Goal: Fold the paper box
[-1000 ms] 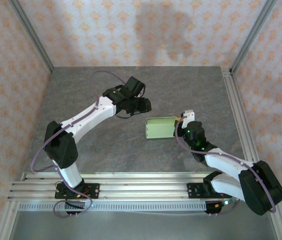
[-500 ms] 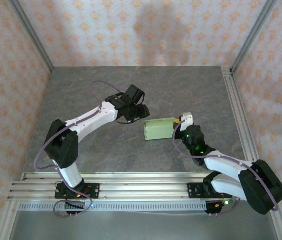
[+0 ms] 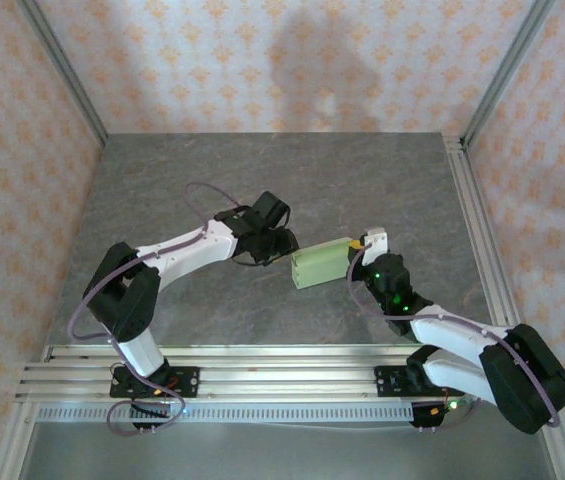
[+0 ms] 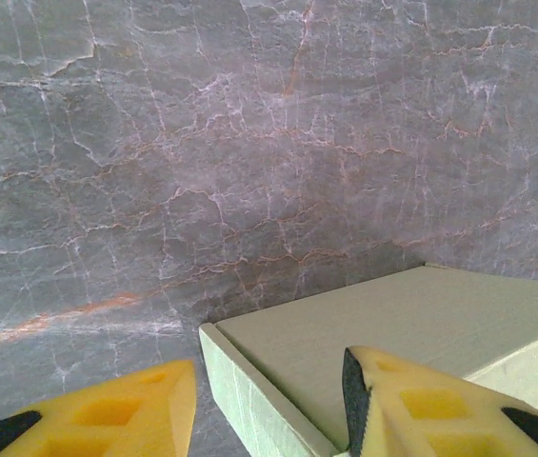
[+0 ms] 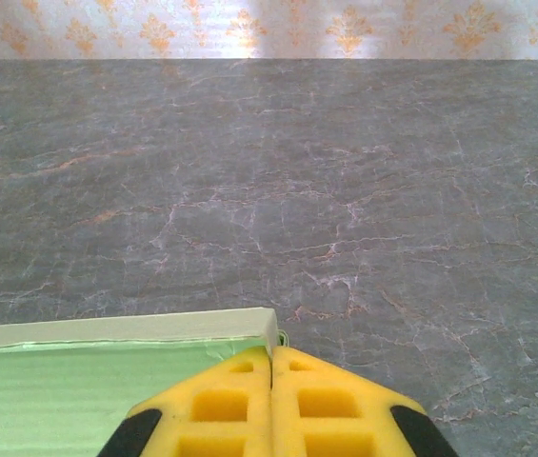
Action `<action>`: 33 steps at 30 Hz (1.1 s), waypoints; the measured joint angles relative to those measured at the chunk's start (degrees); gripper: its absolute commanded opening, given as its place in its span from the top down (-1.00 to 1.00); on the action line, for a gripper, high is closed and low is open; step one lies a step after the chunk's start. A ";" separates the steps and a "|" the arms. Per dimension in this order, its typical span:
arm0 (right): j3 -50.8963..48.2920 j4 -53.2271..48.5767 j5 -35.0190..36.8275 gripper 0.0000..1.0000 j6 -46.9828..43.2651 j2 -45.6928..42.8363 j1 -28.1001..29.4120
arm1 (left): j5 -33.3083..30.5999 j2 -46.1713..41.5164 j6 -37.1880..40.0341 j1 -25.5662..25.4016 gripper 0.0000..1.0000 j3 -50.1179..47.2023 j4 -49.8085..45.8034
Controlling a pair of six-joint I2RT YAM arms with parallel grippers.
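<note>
Paper box [image 3: 322, 264] lies betw. your two claws. L claw [image 4: 269, 376] is released, fingers astride the box's corner, one over its top. R claw [image 5: 270, 362] is clenched at the box's opp. end, poss. nipping the card; view's too tight.

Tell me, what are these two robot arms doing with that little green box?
They are working on a pale green paper box in the middle of the grey table. The right gripper is shut and seems to pinch the box's right end. The left gripper is open at the box's left end, straddling a corner without gripping it. The box already looks folded into a flat rectangular shape.
</note>
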 measured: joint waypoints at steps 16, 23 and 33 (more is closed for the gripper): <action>-2.78 5.84 -0.61 1.00 -2.19 0.37 0.00 | -8.24 -10.32 33.22 0.20 -1.00 6.71 0.52; -4.72 11.21 -1.84 1.00 -3.21 1.90 0.00 | -1.84 -9.70 56.33 0.17 -0.90 8.70 -0.83; -6.82 21.33 -2.67 1.00 -4.63 7.04 0.00 | 4.28 -3.26 71.95 0.02 -0.48 13.86 -4.35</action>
